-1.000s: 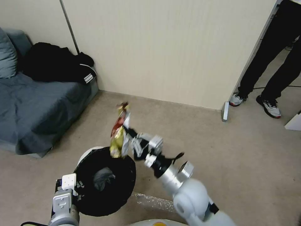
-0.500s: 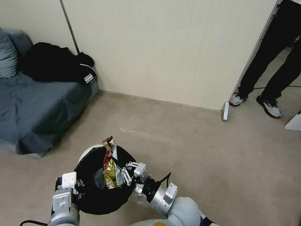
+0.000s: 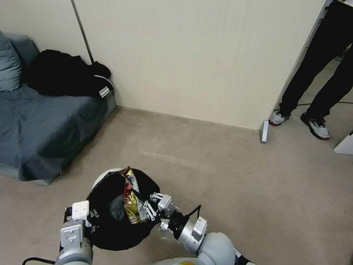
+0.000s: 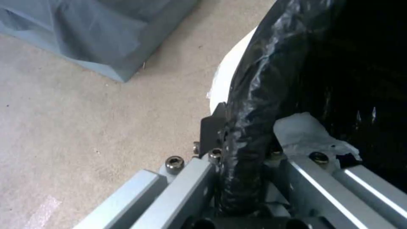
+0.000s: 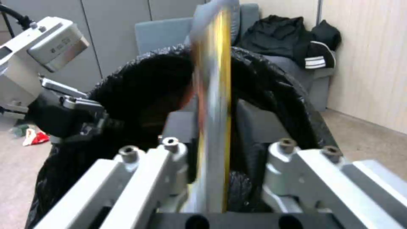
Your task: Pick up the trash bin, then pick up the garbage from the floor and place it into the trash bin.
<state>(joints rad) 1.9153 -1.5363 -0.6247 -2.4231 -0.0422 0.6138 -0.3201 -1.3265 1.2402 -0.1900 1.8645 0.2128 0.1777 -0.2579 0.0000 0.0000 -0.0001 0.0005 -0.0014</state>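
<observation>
Black plastic lining wraps the rim of the trash bin (image 3: pixel 110 176), a single white bucket held off the beige carpet by the left gripper (image 3: pixel 92 217), whose jaws are clenched on the near edge of the rim. The left wrist view shows that grip close up, the bagged rim pinched between the two metal fingers (image 4: pixel 186 178), with one white tissue wad (image 4: pixel 307 133) lying inside the bin just past them. From the head view, the right gripper (image 3: pixel 150 206) reaches over the bin's opening from the side away from the sofa (image 3: pixel 44 125), jaws opening to release one shiny yellow snack wrapper (image 3: pixel 131 200) that stands partly inside the bin. The right wrist view alone catches a red-and-white packet (image 5: pixel 34 136) on the floor beyond the bin, beneath the left arm.
</observation>
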